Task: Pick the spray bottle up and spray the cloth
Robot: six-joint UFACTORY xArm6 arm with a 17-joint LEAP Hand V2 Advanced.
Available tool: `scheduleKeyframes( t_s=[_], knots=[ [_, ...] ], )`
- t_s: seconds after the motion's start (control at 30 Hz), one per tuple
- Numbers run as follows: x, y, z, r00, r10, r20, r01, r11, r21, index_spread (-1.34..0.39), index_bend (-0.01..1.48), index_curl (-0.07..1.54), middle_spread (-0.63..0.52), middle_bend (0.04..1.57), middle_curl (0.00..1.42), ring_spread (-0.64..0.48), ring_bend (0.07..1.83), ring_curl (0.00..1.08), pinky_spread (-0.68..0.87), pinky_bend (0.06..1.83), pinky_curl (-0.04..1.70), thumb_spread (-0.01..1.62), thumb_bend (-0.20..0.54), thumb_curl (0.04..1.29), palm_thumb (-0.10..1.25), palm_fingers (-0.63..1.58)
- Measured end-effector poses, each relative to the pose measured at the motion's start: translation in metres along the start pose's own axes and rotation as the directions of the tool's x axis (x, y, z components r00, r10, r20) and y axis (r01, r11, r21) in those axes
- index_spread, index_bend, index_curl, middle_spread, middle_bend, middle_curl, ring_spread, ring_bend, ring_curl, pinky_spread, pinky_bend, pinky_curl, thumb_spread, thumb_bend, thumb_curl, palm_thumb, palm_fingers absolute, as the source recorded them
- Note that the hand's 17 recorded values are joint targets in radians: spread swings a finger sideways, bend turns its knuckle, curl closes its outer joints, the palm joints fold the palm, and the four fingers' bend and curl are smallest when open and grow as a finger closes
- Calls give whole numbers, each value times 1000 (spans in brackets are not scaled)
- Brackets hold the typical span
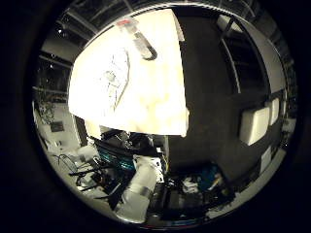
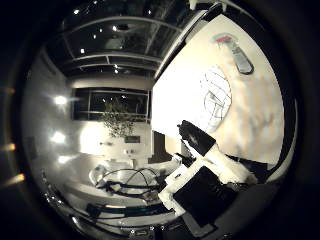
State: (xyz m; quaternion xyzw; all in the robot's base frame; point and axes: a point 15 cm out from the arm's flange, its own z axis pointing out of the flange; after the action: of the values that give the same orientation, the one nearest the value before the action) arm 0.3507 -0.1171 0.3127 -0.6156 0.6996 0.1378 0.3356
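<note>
- The surface (image 1: 146, 104) is a pale, smooth, flat slab, the largest thing in both palm views; its straight edges and one corner show plainly, with dark floor beyond them and broad bare room on the slab around the things.
- The cloth (image 2: 216, 97) lies flat on the surface, well in from the edges; it is a light, thin sheet, roughly oval as seen, crossed by dark lines.
- The spray bottle (image 1: 137, 40) stands upright on the surface, near the far edge and beside the cloth but apart from it; it has a clear, rounded body and a reddish head.
- The robot hand (image 2: 200, 172) holds nothing; white and black parts of it reach into the thumb side view, well apart from the bottle, and I cannot tell how far its fingers are spread.
- The thumb side view shows more plainly a lit room with a leafy plant (image 2: 117, 120) before dark windows; the little finger side view alone shows the dark floor beside the surface and pale box-like shapes beyond it.
</note>
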Motion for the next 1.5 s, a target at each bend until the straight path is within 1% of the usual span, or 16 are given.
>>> scheduleKeyframes(
  t_s=[0.1, 0.23, 0.4, 0.47, 0.53, 0.57, 0.7, 0.9, 1.0, 1.17, 1.37, 1.5],
  knots=[
    [11, -6, 3, 999, 30, 41, -31, 999, 30, -223, 158, 271, 67, 233, 344, 183, 359, 251, 387, 367, 298, 1053, -24, 382, 683, 231],
    [26, -8, 12, 993, 75, 88, -79, 996, 35, -214, 161, 275, 75, 230, 343, 183, 354, 249, 385, 366, 295, 1053, -24, 380, 683, 221],
    [63, -13, 21, 982, 151, 113, -159, 985, 64, -202, 157, 276, 87, 227, 342, 182, 352, 250, 382, 370, 294, 1051, -24, 380, 677, 213],
    [78, -14, 29, 973, 188, 135, -198, 978, 66, -194, 148, 272, 88, 207, 339, 181, 364, 254, 381, 389, 300, 1050, -30, 371, 658, 189],
    [93, -14, 39, 961, 221, 165, -233, 971, 56, -199, 136, 263, 101, 180, 329, 188, 346, 251, 375, 423, 311, 1036, -39, 357, 618, 102],
    [100, -12, 46, 955, 234, 181, -245, 968, 44, -205, 146, 263, 106, 195, 329, 194, 334, 250, 374, 431, 314, 1029, -40, 346, 589, 82],
    [119, -13, 61, 951, 220, 216, -230, 973, 20, -255, 129, 235, 141, 179, 314, 205, 299, 241, 359, 430, 314, 973, -43, 311, 466, -63],
    [132, -18, 80, 949, 203, 242, -203, 979, -28, -315, 127, 192, 131, 165, 272, 204, 272, 244, 344, 382, 311, 911, -34, 300, 401, -106],
    [136, -20, 89, 946, 206, 252, -202, 979, -41, -317, 131, 186, 113, 163, 261, 197, 261, 244, 330, 371, 313, 907, -33, 299, 396, -105],
    [143, -27, 104, 939, 209, 273, -202, 978, -54, -268, 143, 194, 92, 176, 254, 181, 243, 246, 315, 344, 315, 902, -31, 298, 395, -68],
    [140, -46, 125, 928, 183, 323, -188, 982, -14, -195, 151, 218, 97, 188, 276, 163, 238, 253, 302, 337, 321, 913, -30, 304, 423, -21],
    [142, -51, 142, 936, 172, 307, -176, 984, -16, -179, 150, 231, 96, 198, 294, 158, 244, 259, 288, 332, 324, 915, -30, 305, 439, -8]
  ],
)
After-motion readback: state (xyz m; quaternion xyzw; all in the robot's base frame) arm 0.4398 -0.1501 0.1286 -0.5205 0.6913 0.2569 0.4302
